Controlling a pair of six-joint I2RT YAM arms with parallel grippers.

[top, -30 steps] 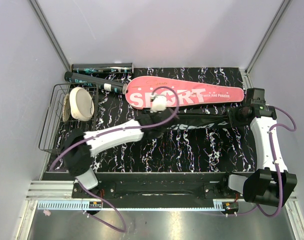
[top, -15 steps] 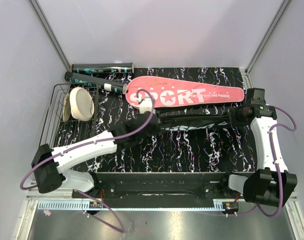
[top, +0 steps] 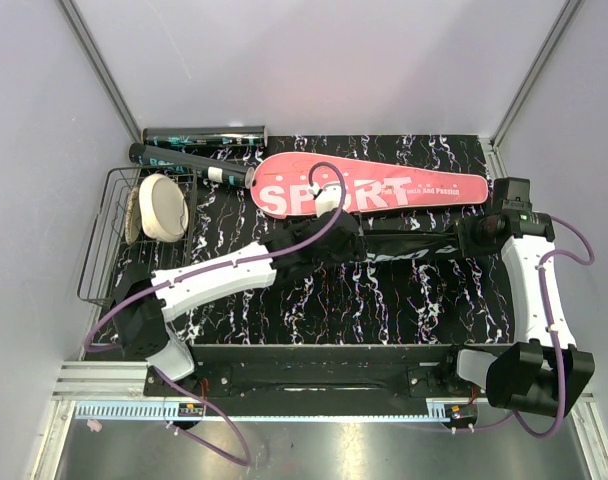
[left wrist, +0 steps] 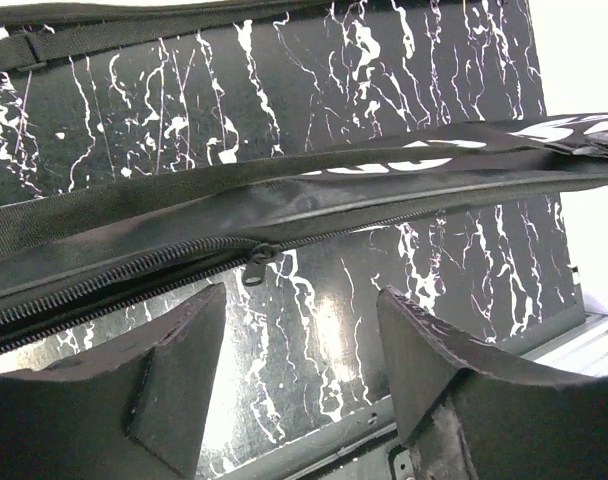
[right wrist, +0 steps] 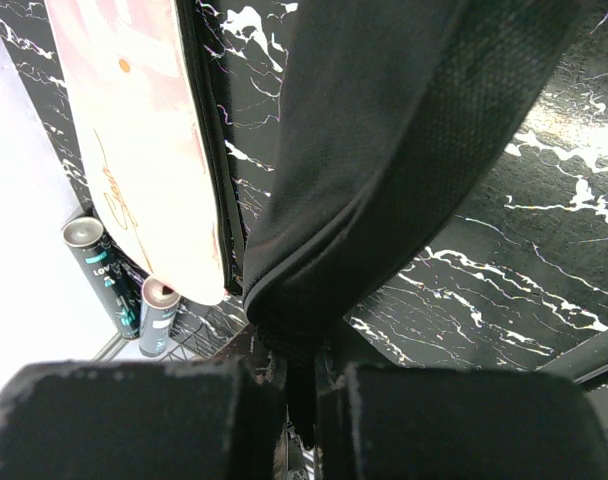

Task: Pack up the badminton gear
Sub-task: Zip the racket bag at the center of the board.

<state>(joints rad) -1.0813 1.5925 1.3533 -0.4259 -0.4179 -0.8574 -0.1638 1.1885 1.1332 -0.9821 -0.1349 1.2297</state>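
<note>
The black bag (top: 409,250) is strung out across the middle of the marbled table (top: 384,305), running left to right in a long, narrow strip, white lettering showing on its side. On the left wrist view the bag (left wrist: 284,195) crosses the frame with its zipper (left wrist: 104,280) partly undone and the zipper pull (left wrist: 256,266) dangling just past the fingertips.

The left gripper (left wrist: 302,300) has its jaws spread wide, both dark fingers (left wrist: 174,370) clear of the fabric, nothing between them but tabletop.

Over on the right end, the right gripper (right wrist: 302,378) is clamped tight on a fold of the bag (right wrist: 404,130), the black cloth bunching down into the thin slit between its pads. From above, that right gripper (top: 476,235) sits near the table's right edge, with the bag's end in it.

Just behind the bag lies the pink "SPORT" racket case (top: 384,190), flat on the table, rounded end to the left, narrow end to the right. The right wrist view catches the case (right wrist: 134,120) running alongside the bag, close beside it.

At the back left, against the wall, lies the dark tube (top: 204,133). In front of it, at the left edge, stands the black wire basket (top: 104,250) with the cream round object (top: 162,207) inside.
</note>
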